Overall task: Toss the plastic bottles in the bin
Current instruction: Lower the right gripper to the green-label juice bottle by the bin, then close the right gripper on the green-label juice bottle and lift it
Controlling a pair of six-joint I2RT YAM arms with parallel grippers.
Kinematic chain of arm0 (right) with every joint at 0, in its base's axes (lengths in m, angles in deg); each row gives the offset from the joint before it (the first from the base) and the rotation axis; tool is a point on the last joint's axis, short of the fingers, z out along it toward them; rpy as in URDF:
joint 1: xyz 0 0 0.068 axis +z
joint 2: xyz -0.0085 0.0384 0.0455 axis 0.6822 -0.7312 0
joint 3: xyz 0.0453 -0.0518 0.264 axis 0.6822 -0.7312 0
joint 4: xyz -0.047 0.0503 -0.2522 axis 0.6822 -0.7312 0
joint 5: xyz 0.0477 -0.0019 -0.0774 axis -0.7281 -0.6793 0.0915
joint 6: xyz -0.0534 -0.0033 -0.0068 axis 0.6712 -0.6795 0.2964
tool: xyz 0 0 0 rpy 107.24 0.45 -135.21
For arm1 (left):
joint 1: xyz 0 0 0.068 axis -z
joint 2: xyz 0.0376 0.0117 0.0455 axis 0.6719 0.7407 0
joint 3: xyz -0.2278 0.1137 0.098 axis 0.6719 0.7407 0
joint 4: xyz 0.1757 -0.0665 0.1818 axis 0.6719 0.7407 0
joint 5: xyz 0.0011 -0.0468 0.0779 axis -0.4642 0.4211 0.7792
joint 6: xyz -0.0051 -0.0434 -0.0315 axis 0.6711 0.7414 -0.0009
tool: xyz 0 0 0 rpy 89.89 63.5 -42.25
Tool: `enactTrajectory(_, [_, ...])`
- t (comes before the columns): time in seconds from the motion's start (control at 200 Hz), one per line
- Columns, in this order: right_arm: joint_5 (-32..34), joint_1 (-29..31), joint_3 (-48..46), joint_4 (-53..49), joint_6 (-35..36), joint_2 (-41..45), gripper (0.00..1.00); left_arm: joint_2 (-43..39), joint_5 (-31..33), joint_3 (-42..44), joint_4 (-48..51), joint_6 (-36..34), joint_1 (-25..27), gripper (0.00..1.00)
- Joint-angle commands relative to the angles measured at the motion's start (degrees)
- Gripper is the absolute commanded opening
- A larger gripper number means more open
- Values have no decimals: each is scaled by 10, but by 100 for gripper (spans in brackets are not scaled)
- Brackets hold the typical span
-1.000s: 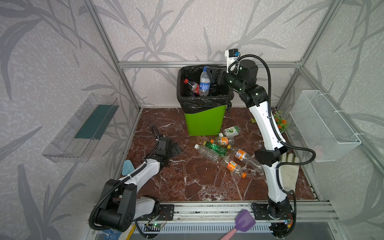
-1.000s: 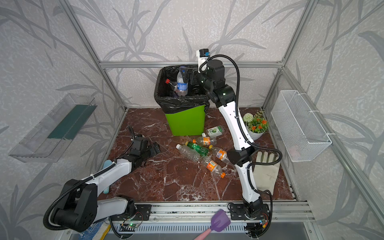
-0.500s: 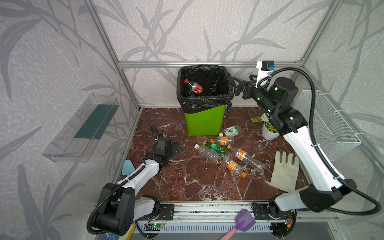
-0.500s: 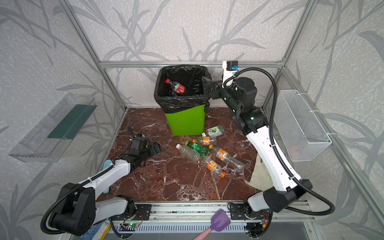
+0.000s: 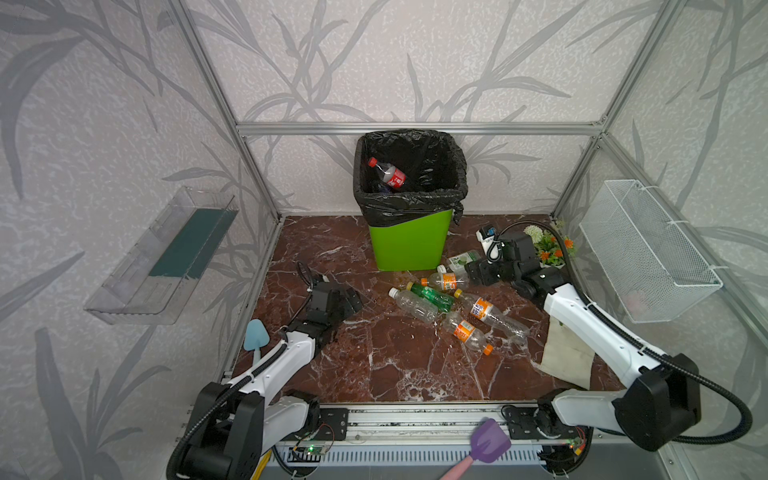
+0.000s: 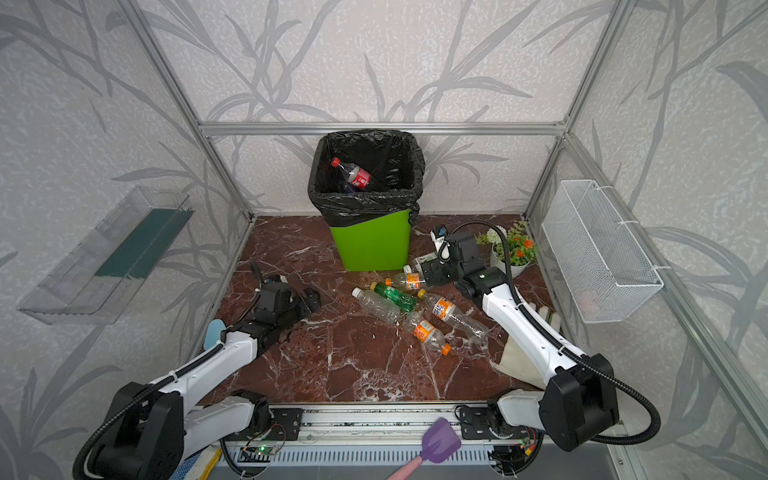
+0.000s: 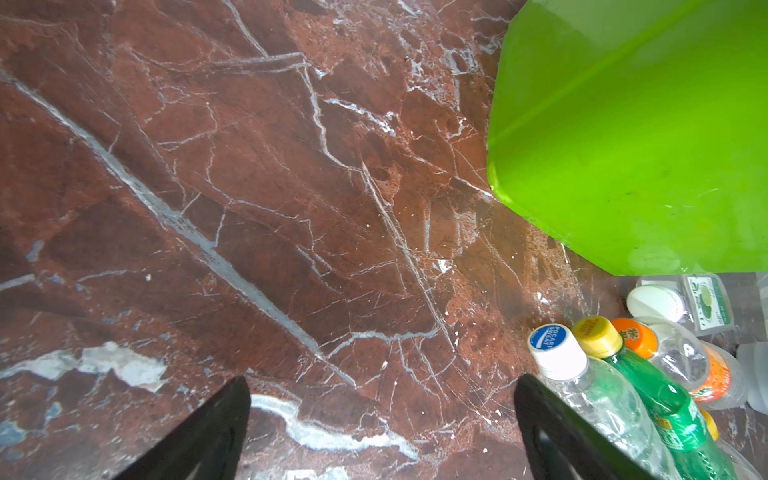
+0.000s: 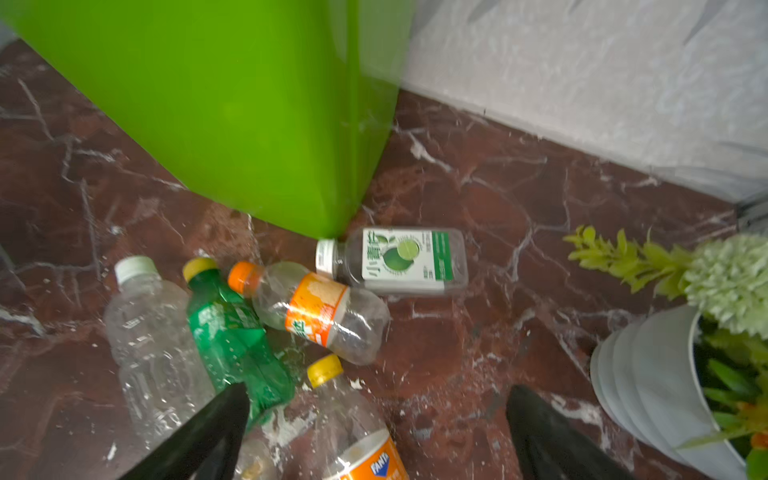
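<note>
Plastic bottles (image 5: pixel 467 332) are split between the bin and the floor. The bin (image 5: pixel 409 245), lime green with a black bag (image 5: pixel 415 201) folded over its rim, stands at the middle of the back wall. Inside it, 1 red-labelled bottle (image 5: pixel 388 174) with a red cap leans against the bag; what lies under it is too dark to make out.

6 more lie in a cluster on the marble floor (image 5: pixel 374 365), just in front of the bin and to its right. They are a clear white-capped bottle (image 5: pixel 413 305), a green bottle (image 5: pixel 432 296), 3 orange-labelled ones, and a square bottle (image 8: pixel 399 259) whose cap sits right at the bin's lower corner.

The right gripper (image 8: pixel 378 392) is low beside that cluster, jaws spread wide with nothing between them. The left gripper (image 7: pixel 382 386) is also spread and empty, over bare marble to the left of the bottles.

The wire basket (image 5: pixel 648 253) on the right wall holds something pale pink, too faint to name. The clear tray (image 5: pixel 137 286) on the left wall carries a dark green sheet (image 5: pixel 191 241). A white pot (image 8: pixel 648 374) holds an artificial plant (image 5: pixel 548 245).
</note>
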Motion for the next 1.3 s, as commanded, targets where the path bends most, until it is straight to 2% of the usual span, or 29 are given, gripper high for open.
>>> enactTrajectory(0.0, [8,-36,34,-18,-52,-44,99,0,8,6,-9,8,2,99])
enactTrajectory(0.23, [-19,-51,47,21,-209,-115,99,13,1,2,-10,4,3,99])
enactTrajectory(0.36, [-63,-63,52,54,-317,-159,99,20,0,1,-13,1,4,99])
enactTrajectory(0.56, [-95,-63,82,93,-433,-247,99,30,-5,0,-17,1,3,99])
enactTrajectory(0.745, [-109,-62,131,90,-448,-313,99,30,4,2,-11,-6,3,99])
enactTrajectory(1.07, [-58,-59,216,42,-447,-393,99,47,4,-3,-17,-13,3,99])
enactTrajectory(1.295, [-26,-49,326,-67,-419,-463,99,57,4,-5,-17,-17,3,99])
